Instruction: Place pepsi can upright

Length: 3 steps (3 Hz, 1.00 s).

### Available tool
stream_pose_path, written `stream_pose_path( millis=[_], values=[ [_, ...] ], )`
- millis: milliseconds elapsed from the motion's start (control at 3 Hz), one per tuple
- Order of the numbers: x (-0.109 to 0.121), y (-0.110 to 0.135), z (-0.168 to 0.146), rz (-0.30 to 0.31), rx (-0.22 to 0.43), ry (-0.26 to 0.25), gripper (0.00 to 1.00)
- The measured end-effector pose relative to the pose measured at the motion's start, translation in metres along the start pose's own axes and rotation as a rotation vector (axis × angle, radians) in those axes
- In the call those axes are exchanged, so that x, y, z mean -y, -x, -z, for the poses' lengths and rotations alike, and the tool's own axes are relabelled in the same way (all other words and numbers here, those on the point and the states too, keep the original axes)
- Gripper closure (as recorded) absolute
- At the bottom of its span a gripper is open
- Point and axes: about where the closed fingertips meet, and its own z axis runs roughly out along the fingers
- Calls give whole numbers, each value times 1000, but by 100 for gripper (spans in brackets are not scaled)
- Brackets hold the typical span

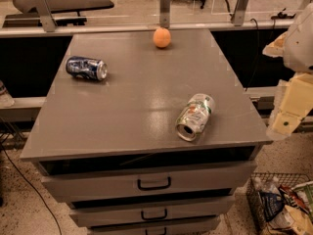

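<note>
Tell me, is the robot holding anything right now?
Nothing: its hand hangs beside the table, while the blue can lies there on its side, untouched.

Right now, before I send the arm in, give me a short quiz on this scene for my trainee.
1. True or false: the pepsi can lies on its side.
2. Which sits nearest the table's front edge? A orange, B green and silver can, C pepsi can.
3. Fill in: the pincer hangs off the table's ___ side in the camera view.
Key: 1 true; 2 B; 3 right.
</note>
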Motion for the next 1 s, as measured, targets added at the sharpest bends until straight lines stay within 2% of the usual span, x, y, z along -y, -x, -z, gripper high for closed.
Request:
stream_pose_path(
  millis=[333, 667, 1000],
  values=[
    [0, 1, 0, 0, 1, -2, 0],
    [16, 40, -15, 11, 38, -21, 0],
    [44, 111, -32, 38, 114, -44, 0]
  ],
)
